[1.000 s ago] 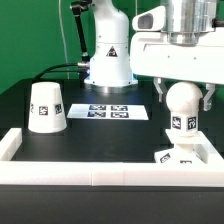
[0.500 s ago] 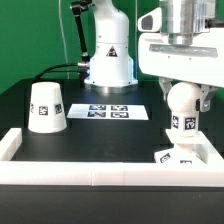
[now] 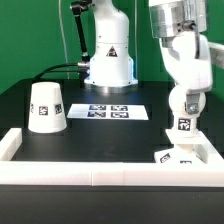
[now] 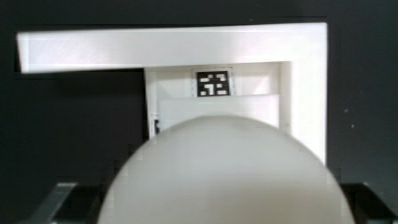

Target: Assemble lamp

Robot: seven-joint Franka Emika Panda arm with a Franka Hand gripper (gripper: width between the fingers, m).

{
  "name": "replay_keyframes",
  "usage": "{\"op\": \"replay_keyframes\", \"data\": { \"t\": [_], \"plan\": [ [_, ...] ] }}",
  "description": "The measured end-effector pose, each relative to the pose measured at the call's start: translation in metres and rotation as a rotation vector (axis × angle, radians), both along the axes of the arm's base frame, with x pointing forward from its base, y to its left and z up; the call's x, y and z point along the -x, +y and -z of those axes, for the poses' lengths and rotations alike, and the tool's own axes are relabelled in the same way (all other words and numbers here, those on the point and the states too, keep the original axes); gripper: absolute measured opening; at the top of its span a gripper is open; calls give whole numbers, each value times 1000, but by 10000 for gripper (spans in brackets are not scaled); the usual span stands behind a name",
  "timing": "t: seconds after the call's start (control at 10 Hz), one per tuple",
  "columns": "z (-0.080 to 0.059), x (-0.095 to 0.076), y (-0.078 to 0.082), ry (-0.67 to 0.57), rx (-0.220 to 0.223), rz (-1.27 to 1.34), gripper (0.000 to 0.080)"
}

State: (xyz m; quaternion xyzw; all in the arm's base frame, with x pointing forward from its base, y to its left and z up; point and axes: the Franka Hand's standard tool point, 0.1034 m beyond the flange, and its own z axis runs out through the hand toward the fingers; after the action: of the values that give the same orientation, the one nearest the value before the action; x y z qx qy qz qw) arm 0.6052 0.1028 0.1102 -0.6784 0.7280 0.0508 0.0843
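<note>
The white ball-shaped bulb (image 3: 184,106) stands upright on the flat square base (image 3: 170,156) at the exterior view's right, its tagged stem pointing down. My gripper (image 3: 185,98) is shut on the bulb from above. In the wrist view the bulb (image 4: 214,170) fills the foreground, with dark fingers (image 4: 64,197) at either side of it. The gripper (image 4: 214,205) sits over the base (image 4: 258,100), which shows two tags. The cup-like shade (image 3: 46,107) stands apart on the table at the exterior view's left.
The marker board (image 3: 112,111) lies flat mid-table in front of the robot's pedestal (image 3: 108,62). A long white border rail (image 3: 90,171) runs along the front and wraps around the base's corner; it also shows in the wrist view (image 4: 169,48).
The hand has turned about its vertical axis and now shows side-on in the exterior view. The bulb stays in its grip over the base. The shade has not moved.
</note>
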Motion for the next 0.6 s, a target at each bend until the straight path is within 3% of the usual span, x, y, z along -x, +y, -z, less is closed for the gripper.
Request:
{"op": "replay_keyframes", "data": {
  "t": [0.4,0.5,0.6],
  "plan": [
    [0,-1,4,10,-15,100,581],
    [0,-1,4,6,-14,84,679],
    [0,0,5,-5,-7,-2,679]
  ]
}}
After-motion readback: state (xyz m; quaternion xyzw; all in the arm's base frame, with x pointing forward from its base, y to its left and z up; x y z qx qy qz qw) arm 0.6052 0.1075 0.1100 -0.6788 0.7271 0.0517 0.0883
